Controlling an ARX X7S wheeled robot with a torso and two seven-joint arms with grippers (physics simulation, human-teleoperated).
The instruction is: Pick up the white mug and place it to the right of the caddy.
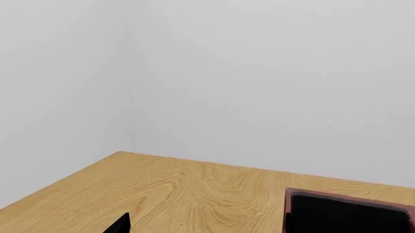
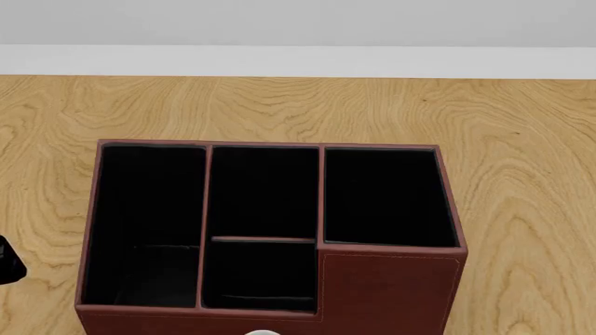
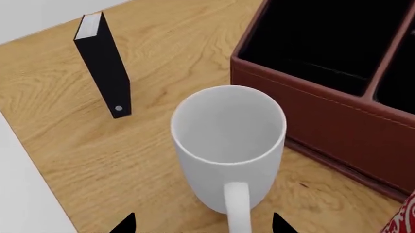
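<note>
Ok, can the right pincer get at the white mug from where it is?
Probably yes. The right pincer sits open right at the white mug's handle, with nothing between; the caddy stands alongside.

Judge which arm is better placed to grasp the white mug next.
Right. Its gripper is open just before the white mug, fingertips flanking the handle; the left wrist view shows mostly walls, and no mug.

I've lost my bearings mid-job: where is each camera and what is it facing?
Head: high, looking down into the caddy on the table; a dark bit of an arm at the left edge.
Left wrist: low over the table, facing the walls; one pincer tip and a caddy corner show.
Right wrist: above the white mug, book beyond; pincer tips astride the handle.
All three share the caddy.
</note>
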